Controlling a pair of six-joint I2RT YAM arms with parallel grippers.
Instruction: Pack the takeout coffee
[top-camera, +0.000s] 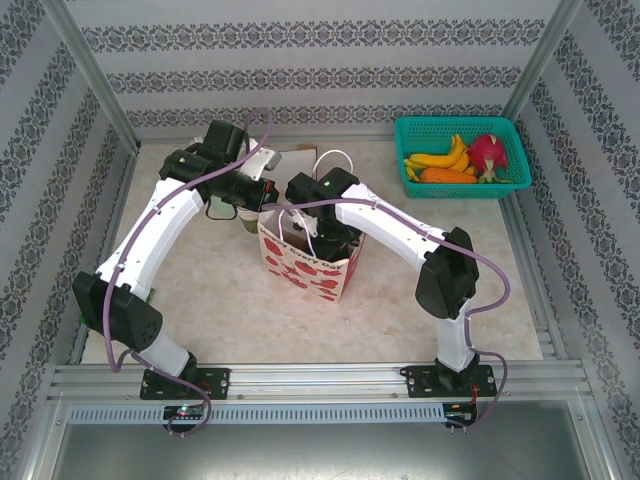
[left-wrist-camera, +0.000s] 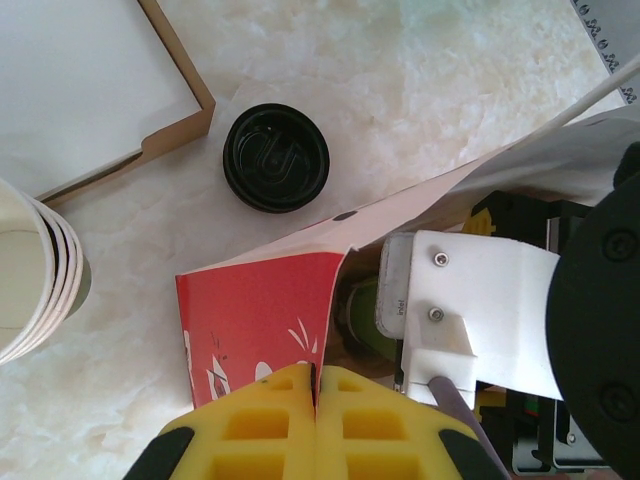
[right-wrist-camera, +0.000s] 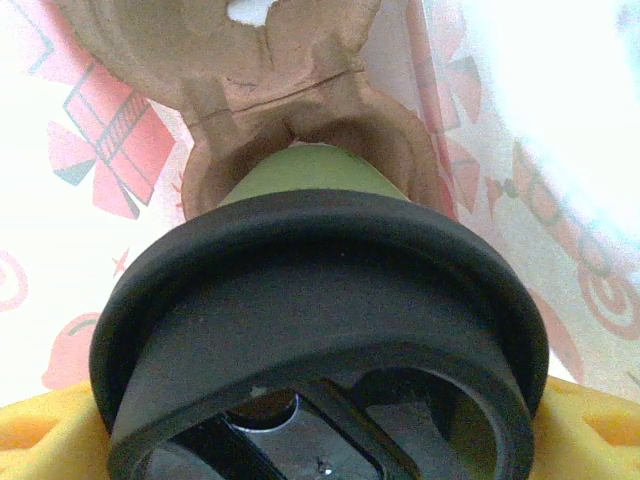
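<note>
Right tool (right-wrist-camera: 320, 432): jaws wide, yellow pads either side of the cup (right-wrist-camera: 300, 175), gripping near the lid (right-wrist-camera: 320, 290). It is down inside the bag (top-camera: 322, 272). The cup's base sits at the mouth of a cardboard carrier (right-wrist-camera: 230, 60) in the bag; I can't tell whether it is fully seated.

Left tool (left-wrist-camera: 315, 400): pads closed, pinching the bag's rim to hold the mouth open.

Risks as I read them:
- If the cup is released before it bottoms out in the carrier, it drops crooked, tips and spills.
- The grip looks high, close to the lid. Side load during insertion could pop the lid or crush the paper wall.
- The carrier looks loose and crumpled. Pushing down off-centre would fold a flap under the cup.
- If the left tool pulls or slips on the rim, the bag leans or collapses onto the right arm.
- On the way out, open jaws could catch the bag wall or its handles and drag the bag across the worktop (left-wrist-camera: 420, 90).
</note>
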